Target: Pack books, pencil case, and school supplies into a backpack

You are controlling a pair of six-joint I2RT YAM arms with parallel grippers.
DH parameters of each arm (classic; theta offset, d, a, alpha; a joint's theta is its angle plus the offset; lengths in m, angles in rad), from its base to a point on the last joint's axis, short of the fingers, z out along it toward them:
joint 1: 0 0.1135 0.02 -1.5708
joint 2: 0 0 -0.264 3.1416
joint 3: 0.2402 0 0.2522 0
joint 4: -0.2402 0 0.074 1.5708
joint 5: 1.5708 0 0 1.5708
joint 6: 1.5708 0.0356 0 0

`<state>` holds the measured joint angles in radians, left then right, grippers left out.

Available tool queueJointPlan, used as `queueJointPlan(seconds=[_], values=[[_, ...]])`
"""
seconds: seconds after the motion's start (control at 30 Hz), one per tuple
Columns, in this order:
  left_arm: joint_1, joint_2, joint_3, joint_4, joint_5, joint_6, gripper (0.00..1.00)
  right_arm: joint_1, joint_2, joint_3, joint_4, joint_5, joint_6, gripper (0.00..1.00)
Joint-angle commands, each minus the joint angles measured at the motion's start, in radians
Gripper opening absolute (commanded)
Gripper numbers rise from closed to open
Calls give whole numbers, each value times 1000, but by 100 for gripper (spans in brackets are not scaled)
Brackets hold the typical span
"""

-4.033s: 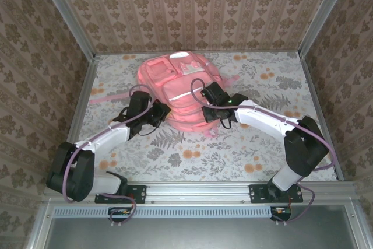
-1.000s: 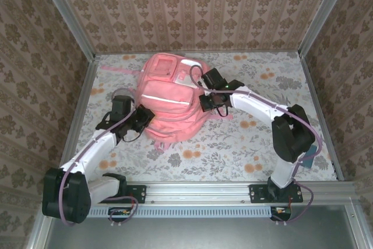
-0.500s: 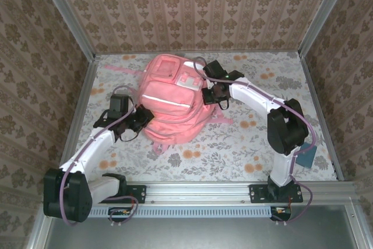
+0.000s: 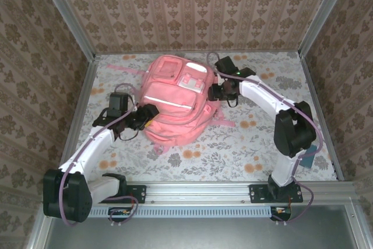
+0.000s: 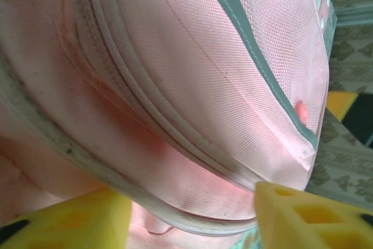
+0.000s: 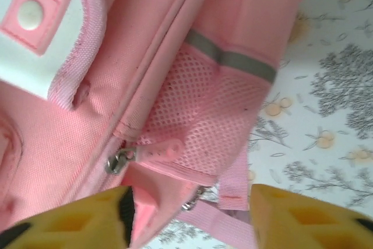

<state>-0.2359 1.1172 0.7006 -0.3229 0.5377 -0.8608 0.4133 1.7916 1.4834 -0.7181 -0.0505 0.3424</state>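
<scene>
The pink backpack [image 4: 175, 100] lies flat in the middle of the table, front pockets and white patch up. My left gripper [image 4: 148, 114] is at its lower left edge. In the left wrist view that gripper [image 5: 189, 202] is open, its yellow fingers [image 5: 64, 220] apart on either side of the bag's piped bottom seam [image 5: 175, 202]. My right gripper [image 4: 214, 91] is at the bag's right side by the mesh pocket [image 6: 204, 121]. It is open [image 6: 191, 199], with a zip pull [image 6: 157, 150] and a pink strap [image 6: 233, 179] just ahead. The books, pencil case and school supplies are out of view.
The floral tablecloth [image 4: 233, 144] shows in front of and to the right of the bag. Metal posts and wallpapered walls close the table in on three sides. A dark teal flat corner [image 4: 312, 154] shows behind the right arm's elbow; I cannot tell what it is.
Both grippers have gone from shut to open and let go of the backpack. The bag has been pulled toward the front and turned. The right gripper has moved up and to the right.
</scene>
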Motion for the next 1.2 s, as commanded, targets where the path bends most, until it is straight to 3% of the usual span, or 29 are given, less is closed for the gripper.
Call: queueJointPlan(seconds=[0.0,0.2,0.43,0.63,0.73,0.97,1.17], values=[[0,-28,57,-42,-18,30,66,5,-117,-53,54,-105,13,67],[-3,-48,107,-97,-87,70,72,16,-147,-134,176,-375,8,80],[-3,-38,179,-179,-251,124,73,49,-39,-52,217,-445,21,83],[6,29,205,-134,-274,150,74,72,35,-8,217,-481,-7,87],[25,76,217,-129,-310,130,79,76,49,-5,242,-540,-24,91],[55,159,206,-7,-250,106,82,85,98,21,214,-573,-59,90],[63,210,215,52,-160,121,82,100,38,-44,186,-620,-107,89]])
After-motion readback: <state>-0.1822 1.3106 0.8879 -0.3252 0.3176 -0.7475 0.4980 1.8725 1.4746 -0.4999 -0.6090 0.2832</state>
